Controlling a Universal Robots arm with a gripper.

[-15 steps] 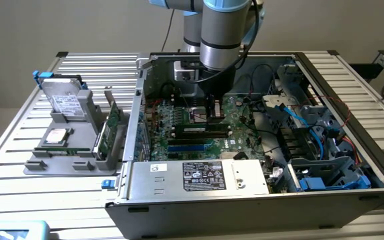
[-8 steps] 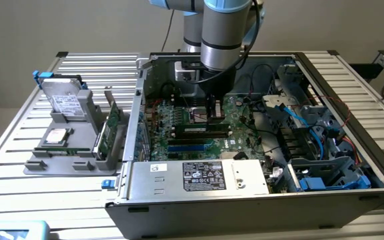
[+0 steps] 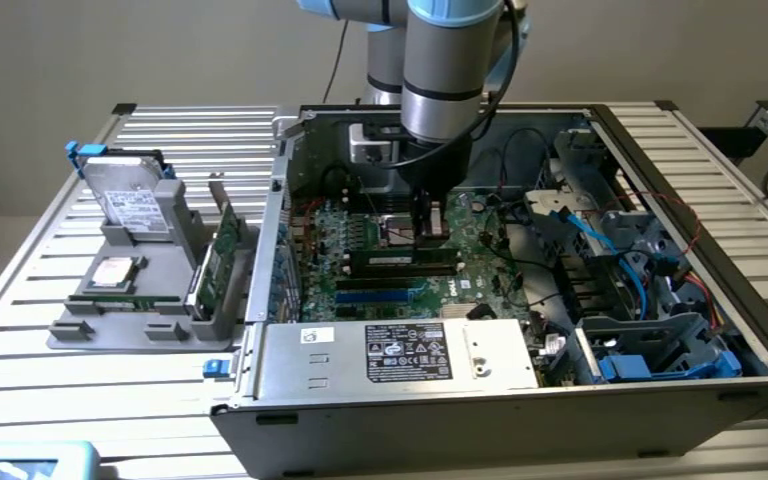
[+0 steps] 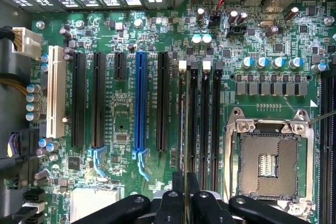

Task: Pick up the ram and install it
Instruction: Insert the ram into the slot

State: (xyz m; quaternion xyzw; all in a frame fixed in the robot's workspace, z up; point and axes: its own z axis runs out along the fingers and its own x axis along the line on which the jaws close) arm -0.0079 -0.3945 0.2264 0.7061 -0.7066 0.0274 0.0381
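Observation:
My gripper [image 3: 424,232] reaches down into the open computer case, over the motherboard [image 3: 357,235]. In the wrist view its two black fingers [image 4: 176,203] stand close together, shut on the ram [image 4: 187,124], which I see edge-on as a thin line. The ram runs lengthwise along the black memory slots [image 4: 202,124] beside the CPU socket [image 4: 268,161]. In the exterior view the ram [image 3: 408,261] shows as a narrow dark stick with a white label just below the gripper. Whether it touches a slot I cannot tell.
The case walls [image 3: 284,200] enclose the work area, with the power supply [image 3: 398,350] at the front. Blue cables and drive cages [image 3: 624,290] fill the exterior view's right. A grey tray [image 3: 104,325] outside the case holds a hard drive [image 3: 131,200] and a green expansion card [image 3: 224,245].

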